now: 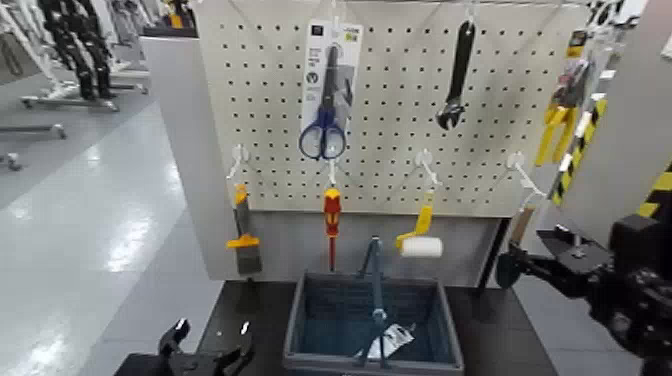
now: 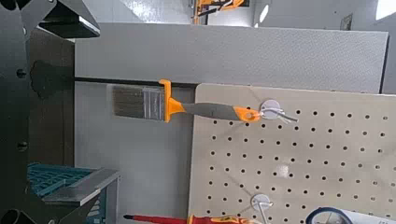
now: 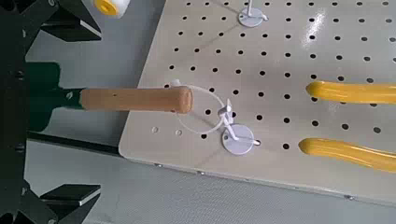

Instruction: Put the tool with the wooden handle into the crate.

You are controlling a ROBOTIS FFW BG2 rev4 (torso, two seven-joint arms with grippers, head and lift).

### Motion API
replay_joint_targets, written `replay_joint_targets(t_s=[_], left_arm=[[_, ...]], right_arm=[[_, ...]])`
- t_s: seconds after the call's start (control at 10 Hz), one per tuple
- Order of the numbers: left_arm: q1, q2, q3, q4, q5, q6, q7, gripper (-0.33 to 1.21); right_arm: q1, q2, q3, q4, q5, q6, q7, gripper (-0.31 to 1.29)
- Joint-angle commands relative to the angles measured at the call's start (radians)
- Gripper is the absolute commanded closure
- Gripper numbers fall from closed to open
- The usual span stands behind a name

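The tool with the wooden handle [image 1: 522,226] hangs from a hook at the pegboard's lower right, dark green blade pointing down. In the right wrist view its handle [image 3: 135,98] lies against the board, the blade reaching between my fingers. My right gripper [image 1: 545,262] [image 3: 93,110] is open at the blade, one finger on each side, clasping nothing. The crate [image 1: 440,345], dark blue-grey with a hoop handle, stands on the table below the board; one corner of the crate [image 2: 65,182] shows in the left wrist view. My left gripper [image 1: 210,348] waits open, low at the table's front left.
Also on the pegboard [image 1: 400,170] hang a paintbrush [image 1: 245,245], a red-and-yellow screwdriver [image 1: 332,220], a paint roller [image 1: 420,243], packaged scissors [image 1: 325,120], a black wrench [image 1: 457,75] and yellow-handled pliers [image 1: 555,125]. A white tag lies inside the crate.
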State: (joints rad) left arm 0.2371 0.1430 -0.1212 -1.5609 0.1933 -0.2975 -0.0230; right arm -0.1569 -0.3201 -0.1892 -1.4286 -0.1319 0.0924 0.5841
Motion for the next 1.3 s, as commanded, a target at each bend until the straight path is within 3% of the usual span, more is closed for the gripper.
replay_joint_targets(t_s=[0.1,0.3,0.4,0.8,1.0,1.3], left_arm=[[-0.002,0.000,0.000,0.002,0.000,0.000,-0.002,0.11],[-0.007,-0.002,-0.002,0.007,0.000,-0.002,-0.006,0.11],[-0.009,-0.002,-0.002,0.009,0.000,-0.002,-0.006,0.11],[-0.010,-0.005,-0.002,0.016,0.000,-0.002,-0.009,0.11],[-0.012,-0.005,-0.002,0.016,-0.002,-0.002,-0.011,0.11],[-0.010,-0.005,0.002,0.016,0.000,-0.006,-0.011,0.11]], right_arm=[[-0.066,-0.030,0.056,0.092,-0.031,-0.023,0.019,0.15],[-0.102,-0.042,0.086,0.146,-0.046,-0.039,0.034,0.22],[-0.113,-0.044,0.097,0.157,-0.048,-0.043,0.036,0.34],[-0.124,-0.053,0.120,0.155,-0.051,-0.028,0.037,1.02],[-0.122,-0.053,0.123,0.139,-0.052,-0.008,0.037,1.14],[-0.116,-0.051,0.114,0.125,-0.051,-0.005,0.039,1.14]])
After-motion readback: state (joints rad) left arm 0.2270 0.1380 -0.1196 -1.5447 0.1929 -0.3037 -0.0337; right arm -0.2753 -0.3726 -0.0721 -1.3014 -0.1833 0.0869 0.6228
